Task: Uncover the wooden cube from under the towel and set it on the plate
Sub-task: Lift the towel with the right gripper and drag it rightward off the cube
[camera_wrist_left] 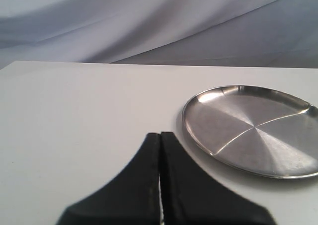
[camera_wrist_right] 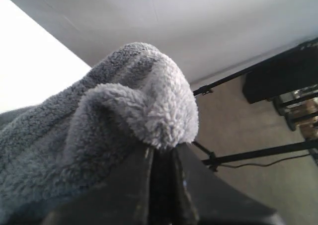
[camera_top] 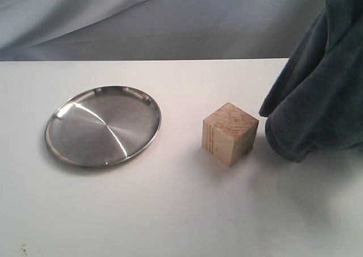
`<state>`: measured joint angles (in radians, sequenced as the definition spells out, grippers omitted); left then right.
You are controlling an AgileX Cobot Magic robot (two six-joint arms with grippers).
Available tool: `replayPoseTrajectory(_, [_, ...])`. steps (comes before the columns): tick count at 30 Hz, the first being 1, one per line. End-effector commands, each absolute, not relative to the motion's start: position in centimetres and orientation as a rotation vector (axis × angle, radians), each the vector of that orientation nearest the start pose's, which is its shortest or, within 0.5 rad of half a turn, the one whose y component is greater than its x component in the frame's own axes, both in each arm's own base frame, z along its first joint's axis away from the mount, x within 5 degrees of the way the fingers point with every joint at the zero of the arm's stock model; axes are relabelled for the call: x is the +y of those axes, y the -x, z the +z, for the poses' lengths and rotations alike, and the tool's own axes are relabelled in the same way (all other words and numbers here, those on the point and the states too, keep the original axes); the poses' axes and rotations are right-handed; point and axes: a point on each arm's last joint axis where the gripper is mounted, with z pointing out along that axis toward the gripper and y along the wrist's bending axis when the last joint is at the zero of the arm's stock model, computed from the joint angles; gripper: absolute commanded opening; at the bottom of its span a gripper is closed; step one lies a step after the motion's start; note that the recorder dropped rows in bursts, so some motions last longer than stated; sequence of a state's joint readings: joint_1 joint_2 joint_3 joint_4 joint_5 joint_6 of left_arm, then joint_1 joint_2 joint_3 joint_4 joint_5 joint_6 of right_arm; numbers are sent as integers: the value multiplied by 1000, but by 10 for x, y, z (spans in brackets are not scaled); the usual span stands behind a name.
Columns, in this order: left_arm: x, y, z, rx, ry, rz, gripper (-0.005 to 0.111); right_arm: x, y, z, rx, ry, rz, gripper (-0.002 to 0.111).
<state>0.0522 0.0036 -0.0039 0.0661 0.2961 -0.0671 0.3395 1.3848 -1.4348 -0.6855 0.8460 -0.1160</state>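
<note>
One pale wooden cube (camera_top: 229,133) stands in the open on the white table (camera_top: 170,217), between the plate (camera_top: 102,126) and the towel (camera_top: 317,92). It is well apart from the first and near the drooping edge of the second. Its light-tan faces show straight grain lines, with darker stripes down the side facing the exterior camera, and its edges look crisp. It is likely light, rigid and dry, and its flat opposing sides offer a sure pinch. Taking it across two parallel faces near mid-height seems the safest hold, since a corner-on approach could let it twist. The right gripper (camera_wrist_right: 161,153) pinches a fold of the dark grey-blue towel, which hangs soft and limp at the right of the scene; whether its lowest fold touches the table cannot be told. The left gripper (camera_wrist_left: 160,135) has its jaws pressed together on nothing, well above the table and short of the plate. The shiny steel plate lies empty, the cube not yet placed.
</note>
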Motion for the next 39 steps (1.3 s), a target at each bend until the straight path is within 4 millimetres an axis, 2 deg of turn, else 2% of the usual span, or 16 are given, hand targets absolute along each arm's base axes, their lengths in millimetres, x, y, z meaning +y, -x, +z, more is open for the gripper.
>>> replayPoseTrajectory(1, [4, -55, 187, 1768, 58, 51, 0, 59, -299, 414, 2059, 716, -594, 0])
replayPoseTrajectory(14, [4, -55, 187, 1768, 58, 51, 0, 63, -299, 413, 2057, 739, -547, 0])
replayPoseTrajectory(18, [4, -55, 187, 1768, 58, 51, 0, 62, -294, 406, 2122, 839, -560, 0])
replayPoseTrajectory(22, [4, -55, 187, 1768, 58, 51, 0, 68, -279, 401, 2206, 980, -430, 0])
replayPoseTrajectory(28, [4, -55, 187, 1768, 55, 48, 0, 70, -249, 408, 2267, 1071, -261, 0])
replayPoseTrajectory(31, [3, -55, 187, 1768, 42, 38, 0, 72, -232, 416, 2235, 1135, -177, 0])
replayPoseTrajectory(34, [3, -55, 187, 1768, 42, 38, 0, 82, -217, 425, 2136, 1216, -7, 0])
replayPoseTrajectory(37, [3, -55, 187, 1768, 42, 38, 0, 90, -211, 426, 2092, 1271, 110, 0])
replayPoseTrajectory(39, [3, -55, 187, 1768, 42, 38, 0, 92, -215, 420, 2121, 1286, 119, 0])
